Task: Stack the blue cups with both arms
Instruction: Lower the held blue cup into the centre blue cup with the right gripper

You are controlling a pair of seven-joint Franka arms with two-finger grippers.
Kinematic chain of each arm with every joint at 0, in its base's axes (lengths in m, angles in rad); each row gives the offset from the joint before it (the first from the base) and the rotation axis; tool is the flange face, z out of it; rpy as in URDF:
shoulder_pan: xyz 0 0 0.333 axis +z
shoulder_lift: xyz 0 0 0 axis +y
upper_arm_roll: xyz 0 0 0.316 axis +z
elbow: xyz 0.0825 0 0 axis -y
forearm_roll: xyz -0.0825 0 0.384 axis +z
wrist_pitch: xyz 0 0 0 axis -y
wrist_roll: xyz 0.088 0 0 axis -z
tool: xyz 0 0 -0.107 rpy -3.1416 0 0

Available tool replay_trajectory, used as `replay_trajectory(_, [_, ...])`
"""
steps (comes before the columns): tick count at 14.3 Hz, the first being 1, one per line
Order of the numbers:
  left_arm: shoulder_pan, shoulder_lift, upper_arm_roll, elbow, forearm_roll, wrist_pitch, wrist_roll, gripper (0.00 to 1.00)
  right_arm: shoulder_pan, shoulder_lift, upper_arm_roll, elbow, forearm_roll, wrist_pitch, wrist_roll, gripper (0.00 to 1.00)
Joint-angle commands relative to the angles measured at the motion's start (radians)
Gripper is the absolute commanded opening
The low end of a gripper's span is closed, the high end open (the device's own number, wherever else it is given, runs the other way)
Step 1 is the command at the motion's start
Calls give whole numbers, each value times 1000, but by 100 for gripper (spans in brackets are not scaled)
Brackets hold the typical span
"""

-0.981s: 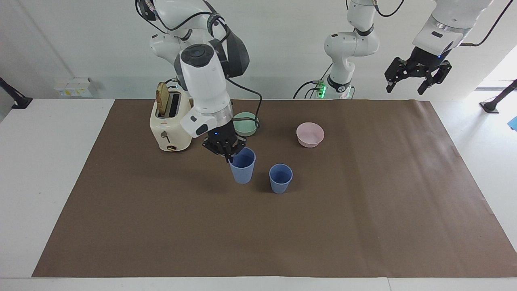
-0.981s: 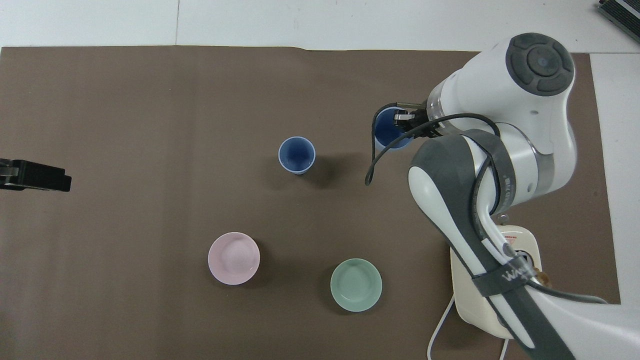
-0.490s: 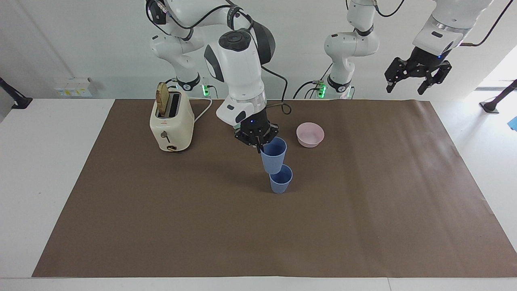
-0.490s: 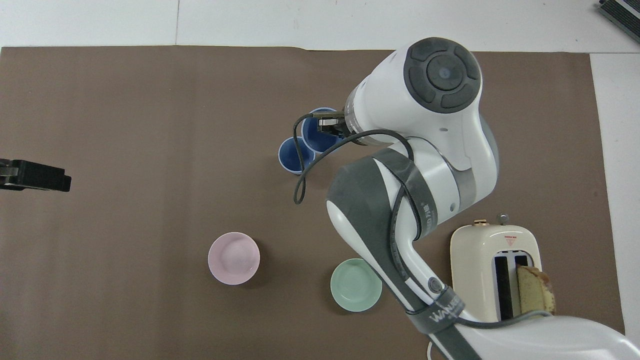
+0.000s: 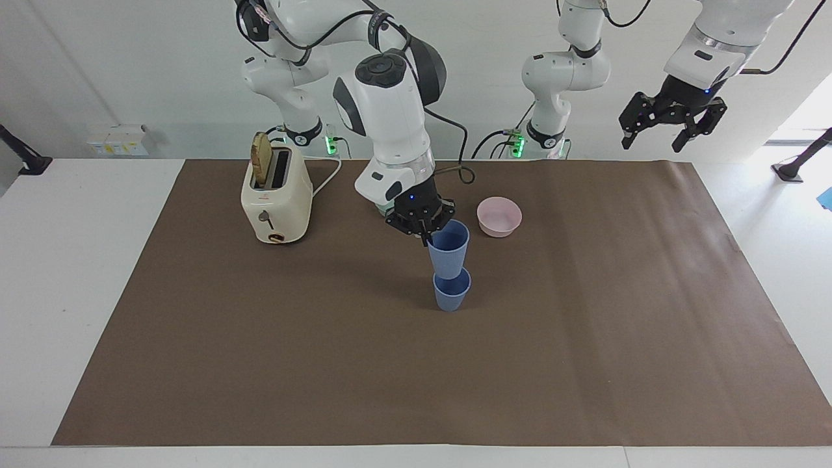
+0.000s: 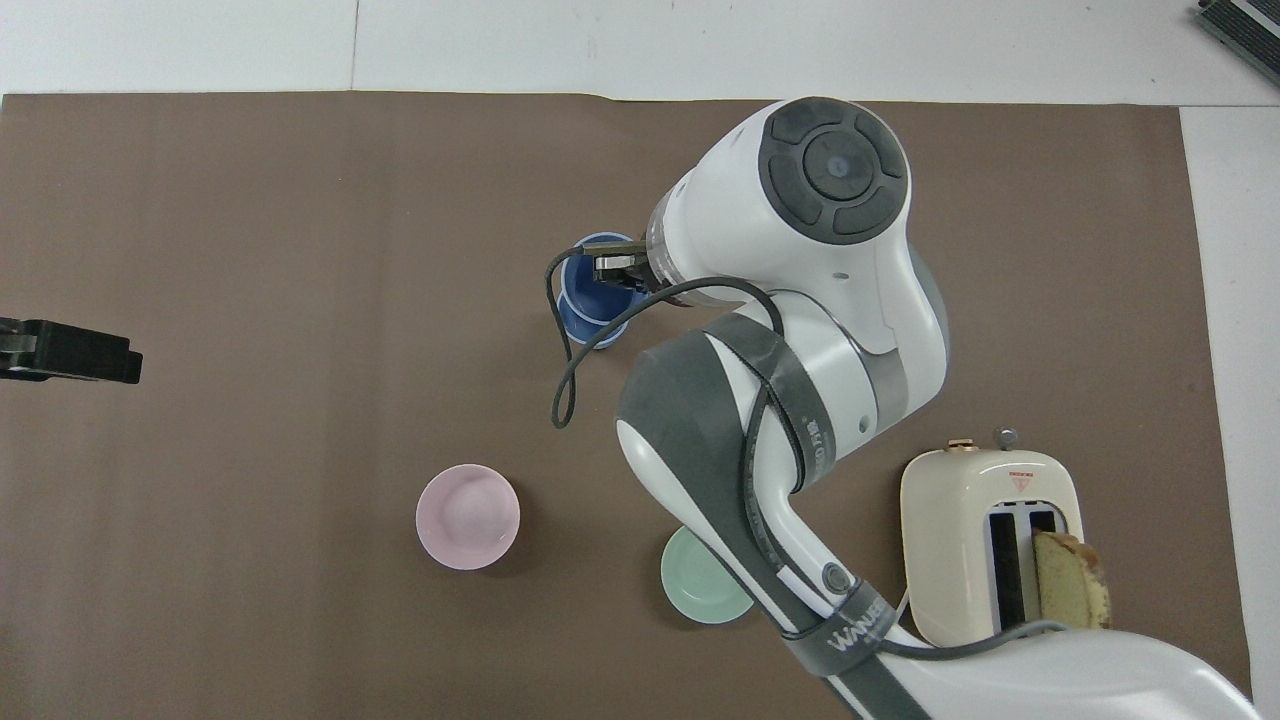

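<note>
My right gripper is shut on the rim of one blue cup and holds it upright over the other blue cup, which stands mid-mat. The held cup's base is still above the standing cup's rim. In the overhead view the right gripper pinches the held cup, which covers most of the standing cup. My left gripper is open and empty, waiting high over the left arm's end of the table; it also shows in the overhead view.
A pink bowl and a mint-green bowl sit nearer the robots than the cups. A cream toaster holding a bread slice stands toward the right arm's end. A brown mat covers the table.
My right gripper lifted the blue cup and carried it toward the left arm's end, until it stood over the other cup. The left arm has not moved.
</note>
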Motion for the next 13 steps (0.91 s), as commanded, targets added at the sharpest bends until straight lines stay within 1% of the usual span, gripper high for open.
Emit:
replay_trajectory(1, [17, -15, -7, -8, -8, -11, 10, 100, -15, 22, 11, 13, 21, 22, -41, 0])
replay_trajectory(3, [17, -15, -7, -7, -8, -11, 10, 100, -3, 22, 10, -15, 33, 64, -47, 0])
replay_trajectory(7, [17, -15, -7, -7, -8, -11, 12, 100, -9, 22, 10, -33, 33, 65, -50, 0])
replay_trajectory(10, [17, -15, -7, -7, -8, -11, 10, 100, -6, 38, 10, -47, 33, 96, -56, 0])
replay_trajectory(13, [17, -15, -7, -8, -8, -11, 10, 100, -6, 51, 10, -47, 35, 97, -72, 0])
